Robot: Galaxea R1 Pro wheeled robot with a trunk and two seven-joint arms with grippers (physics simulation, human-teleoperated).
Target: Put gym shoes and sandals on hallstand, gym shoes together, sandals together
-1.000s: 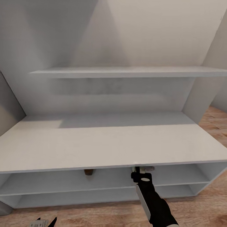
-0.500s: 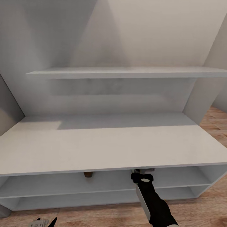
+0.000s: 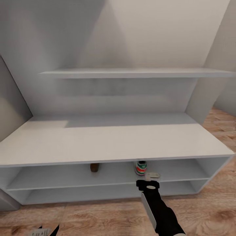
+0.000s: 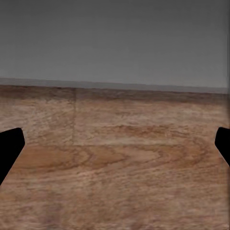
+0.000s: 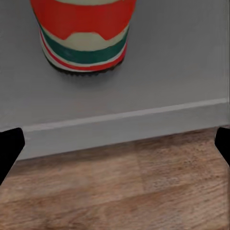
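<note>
On the hallstand (image 3: 111,144), the upper tier holds 1 gym shoe (image 3: 140,167) and 1 brown sandal (image 3: 94,167); room lies open between them.

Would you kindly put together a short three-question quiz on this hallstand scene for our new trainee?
1. True or false: the gym shoe sits on the hallstand's upper shelf tier, heel facing outward.
2. Multiple choice: the right gripper is (a) shut on the shoe, (b) open just in front of the shelf edge, apart from the shoe, (c) resting on the flat top.
3. Short answer: what brown thing stands on the same tier?

Key: 1 true; 2 b; 3 a sandal, seen end-on, partly hidden under the top.
</note>
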